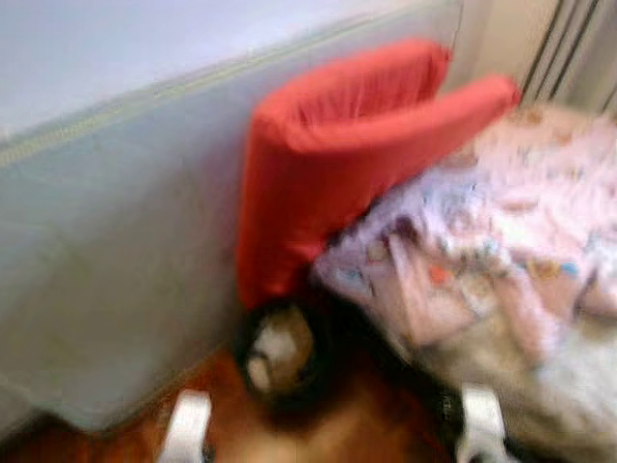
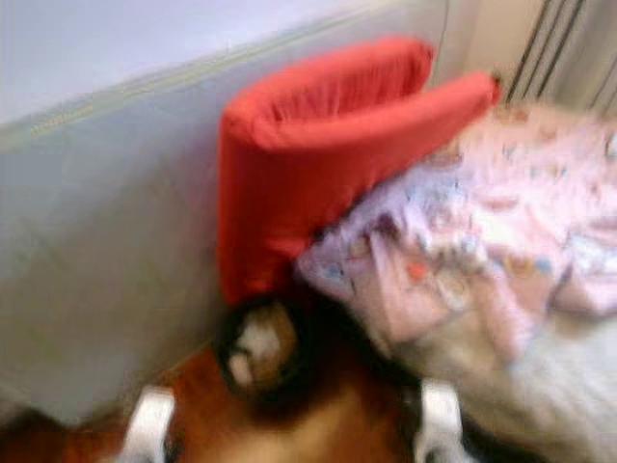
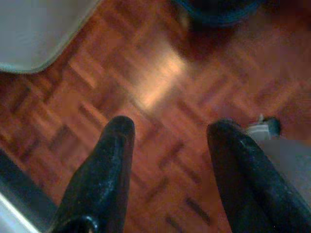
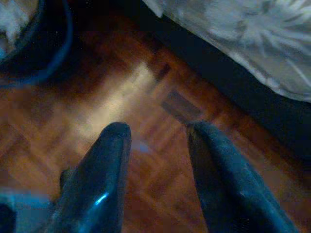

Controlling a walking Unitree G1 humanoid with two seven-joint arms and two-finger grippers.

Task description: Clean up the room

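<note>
A red cushion [image 1: 337, 164] leans upright between a pale grey mattress [image 1: 106, 241] and a bed with a pink patterned blanket [image 1: 501, 231]. Below the cushion a small dark round bin [image 1: 280, 352] stands on the wooden floor, with pale stuff inside. My left gripper [image 3: 170, 128] hangs open over bare parquet, with the mattress corner [image 3: 39, 34] to one side. My right gripper [image 4: 158, 128] is open too, above the floor beside the bin's dark rim [image 4: 34, 48] and the bed's white cover [image 4: 252, 39]. Both arms' white wrists [image 1: 188, 424] show low in the head views.
The wooden floor [image 1: 337, 424] forms a narrow gap between mattress and bed. A curtain or radiator [image 1: 569, 48] stands at the back right. The head views are blurred.
</note>
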